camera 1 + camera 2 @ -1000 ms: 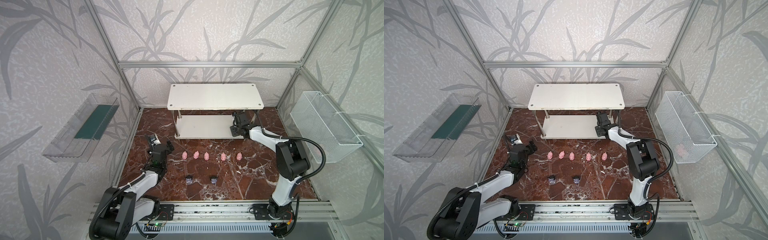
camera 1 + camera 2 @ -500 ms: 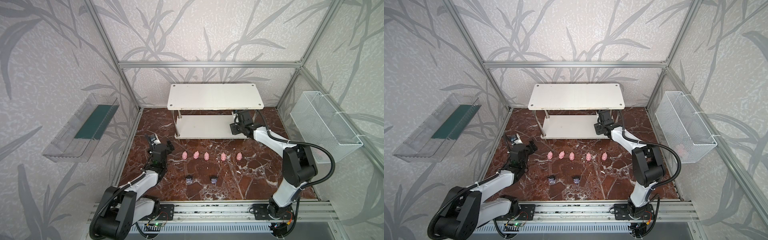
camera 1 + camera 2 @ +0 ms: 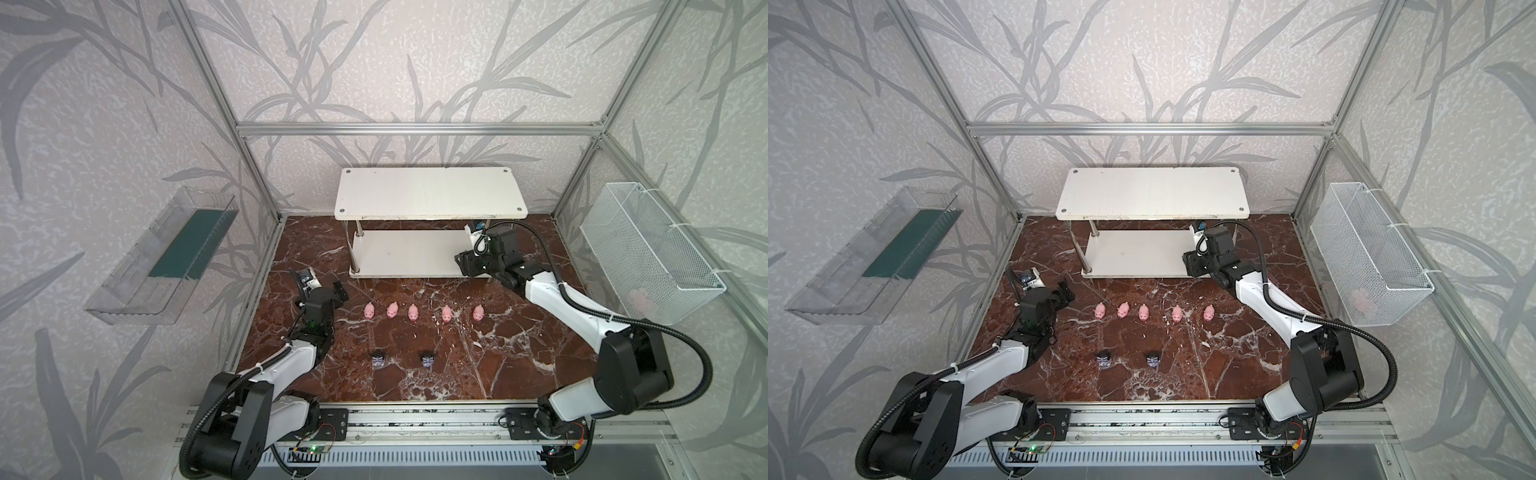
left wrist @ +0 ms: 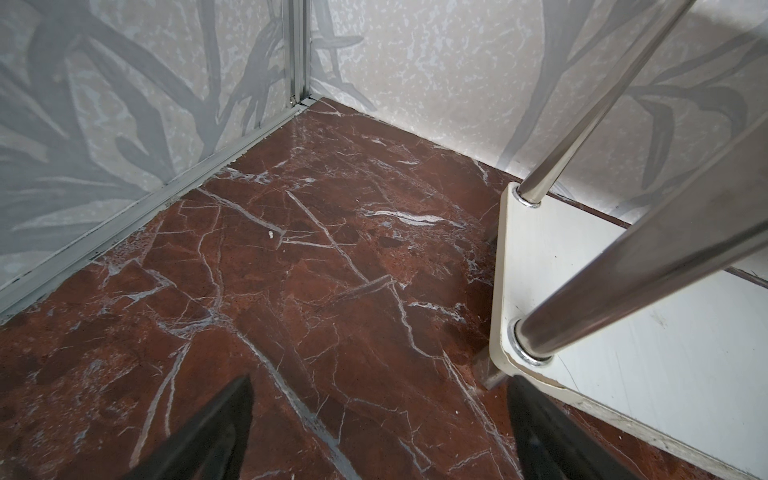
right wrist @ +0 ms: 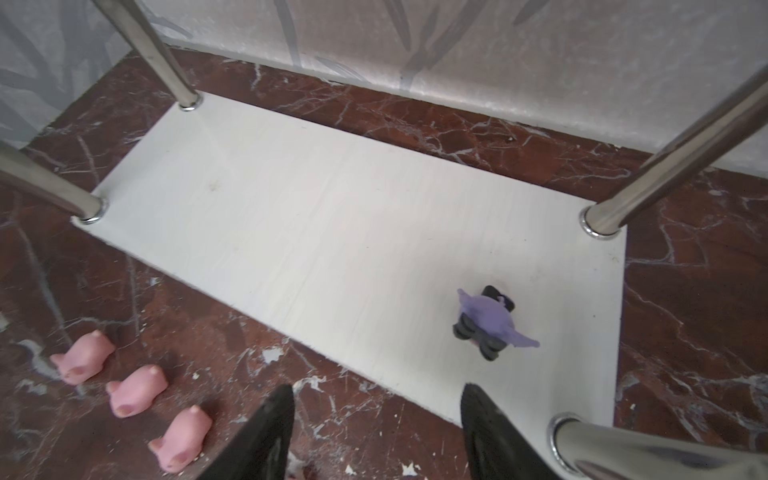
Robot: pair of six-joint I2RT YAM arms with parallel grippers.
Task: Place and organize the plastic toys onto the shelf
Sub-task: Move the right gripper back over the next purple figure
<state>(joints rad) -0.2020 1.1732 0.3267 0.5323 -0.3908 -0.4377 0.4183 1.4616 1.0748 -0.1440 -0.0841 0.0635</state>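
Five pink pigs [image 3: 412, 312] in a row on floor [image 3: 519, 332], two dark horned figurines [image 3: 378, 359] in front. One purple figurine [image 5: 490, 322], maybe tipped, on lower board of white two-tier shelf [image 3: 415, 249], right end. Left gripper [image 4: 380, 382] spread, empty. Right gripper [image 5: 377, 388] parted, empty, near purple figurine.

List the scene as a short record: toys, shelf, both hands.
pigs: five in a row on the marble floor, off the shelf
dark figurines: two on the floor, on the robot's side of the pigs
purple figurine: on the shelf's lower board, near its right end
top board: bare
left hand: open, empty, over the floor by the shelf's left end
right hand: open, empty, just short of the purple figurine
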